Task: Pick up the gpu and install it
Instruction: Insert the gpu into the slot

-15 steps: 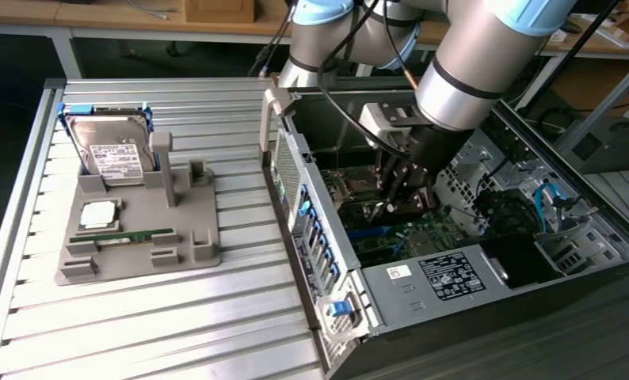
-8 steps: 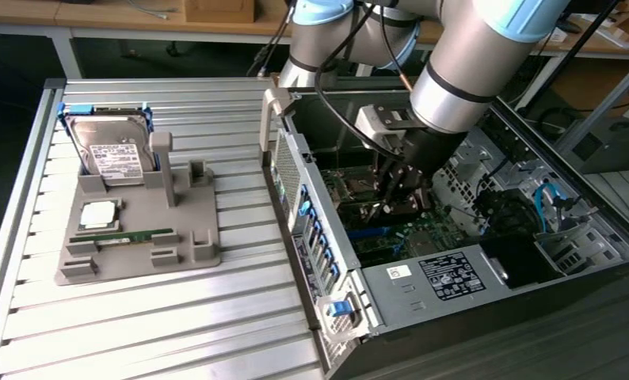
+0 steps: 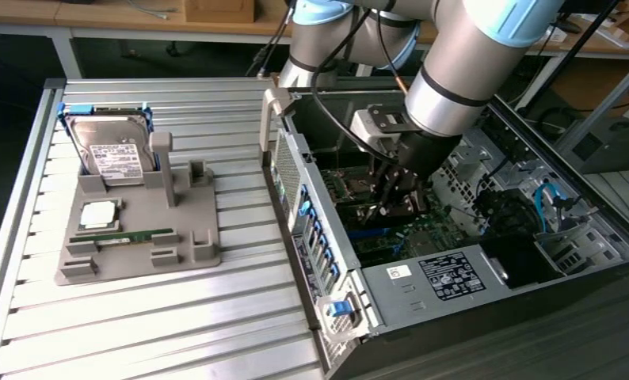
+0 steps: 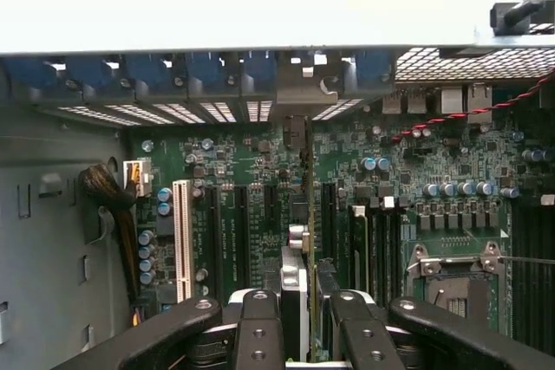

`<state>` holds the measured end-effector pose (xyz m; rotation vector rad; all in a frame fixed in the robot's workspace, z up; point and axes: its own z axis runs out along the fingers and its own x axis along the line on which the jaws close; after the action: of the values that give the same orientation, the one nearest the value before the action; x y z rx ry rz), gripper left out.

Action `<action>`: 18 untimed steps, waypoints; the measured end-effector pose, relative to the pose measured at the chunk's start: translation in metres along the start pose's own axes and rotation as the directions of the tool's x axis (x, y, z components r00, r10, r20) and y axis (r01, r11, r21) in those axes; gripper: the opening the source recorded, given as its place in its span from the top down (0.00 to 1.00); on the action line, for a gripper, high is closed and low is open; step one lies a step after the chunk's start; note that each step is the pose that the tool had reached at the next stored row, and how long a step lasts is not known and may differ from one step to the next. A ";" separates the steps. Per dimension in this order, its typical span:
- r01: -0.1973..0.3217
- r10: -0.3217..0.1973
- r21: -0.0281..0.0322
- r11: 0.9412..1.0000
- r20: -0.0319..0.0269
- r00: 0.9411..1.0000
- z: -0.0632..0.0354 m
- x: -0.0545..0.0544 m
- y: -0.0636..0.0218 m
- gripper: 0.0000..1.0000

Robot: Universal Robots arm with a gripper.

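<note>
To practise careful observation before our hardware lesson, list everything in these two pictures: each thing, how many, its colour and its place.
Silver hard drive with white label: one, silver-white, upright in the holder.
Grey plastic parts holder: one, grey, on the table.
Square silver processor chip: one, silver, flat on the holder.
Long narrow green memory stick: one, green, flat on the holder.
Slatted metal table: one, silver-grey, under the holder.
Open computer case: one, grey-black, exterior view's right.
Green motherboard: one, green, inside the case.
Thin green-brown gpu card: one, edge-on, over the motherboard slots.
Robot arm: one, grey-blue, reaching into the case.
Tool: one, black, closed on the gpu card.
</note>
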<state>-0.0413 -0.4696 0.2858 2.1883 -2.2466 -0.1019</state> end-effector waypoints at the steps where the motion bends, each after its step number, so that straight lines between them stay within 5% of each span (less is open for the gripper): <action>1: 0.000 0.000 0.000 1.000 0.000 1.000 0.0001 0.000 0.0000 0.73; 11: -0.008 0.008 0.000 1.000 0.000 1.000 0.0039 -0.002 0.0022 0.73; 15: -0.014 0.014 0.001 1.000 -0.011 1.000 0.0075 -0.002 0.0021 0.73; 18: -0.015 0.015 0.001 1.000 -0.011 1.000 0.0110 -0.002 0.0019 0.73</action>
<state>-0.0437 -0.4669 0.2749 2.1660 -2.2577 -0.0882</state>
